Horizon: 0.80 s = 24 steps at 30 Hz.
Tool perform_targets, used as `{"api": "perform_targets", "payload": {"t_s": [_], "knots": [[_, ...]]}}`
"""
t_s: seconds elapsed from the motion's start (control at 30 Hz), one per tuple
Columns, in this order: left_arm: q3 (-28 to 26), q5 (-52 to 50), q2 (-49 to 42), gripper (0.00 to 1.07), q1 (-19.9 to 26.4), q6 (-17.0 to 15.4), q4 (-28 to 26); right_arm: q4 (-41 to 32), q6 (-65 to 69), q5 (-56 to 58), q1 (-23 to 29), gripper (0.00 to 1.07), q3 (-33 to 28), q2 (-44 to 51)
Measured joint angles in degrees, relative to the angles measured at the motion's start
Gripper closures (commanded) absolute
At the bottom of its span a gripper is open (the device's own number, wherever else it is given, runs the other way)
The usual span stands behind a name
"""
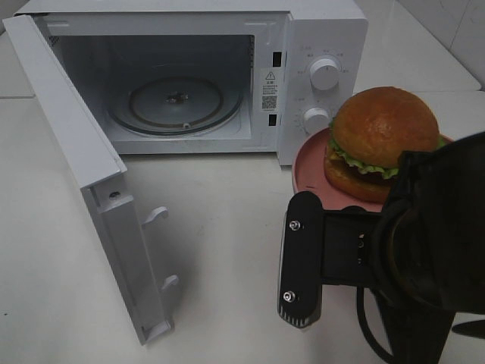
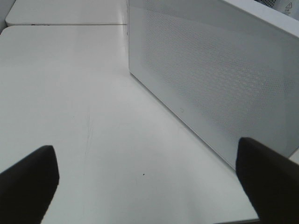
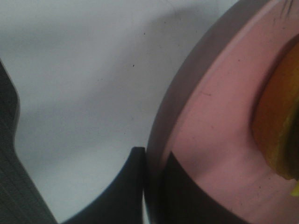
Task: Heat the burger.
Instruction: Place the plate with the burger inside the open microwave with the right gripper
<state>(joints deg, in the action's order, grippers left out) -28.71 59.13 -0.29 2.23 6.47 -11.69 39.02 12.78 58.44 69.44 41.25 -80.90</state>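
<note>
Right gripper (image 3: 152,186) pinching pink plate (image 1: 305,168) rim; burger (image 1: 383,136) on plate, right of open microwave (image 1: 318,30). Left gripper (image 2: 145,186) spread above table (image 2: 70,93).

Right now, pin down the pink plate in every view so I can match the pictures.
Exterior high: the pink plate shows right of centre, before the microwave dials, under the burger.
Left wrist: not in it.
Right wrist: close up, its rim clamped by the right claw.
Shared landmark: the burger, on the plate in both; the white table in all three.
</note>
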Motion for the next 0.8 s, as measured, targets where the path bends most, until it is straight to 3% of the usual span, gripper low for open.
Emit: {"api": "perform_targets", "payload": {"t_s": [0.8], "knots": [[0.0, 0.0, 0.0, 0.09, 0.0, 0.0, 0.0, 3.44, -15.99, -11.52, -0.17, 1.07, 0.0, -0.06]]}}
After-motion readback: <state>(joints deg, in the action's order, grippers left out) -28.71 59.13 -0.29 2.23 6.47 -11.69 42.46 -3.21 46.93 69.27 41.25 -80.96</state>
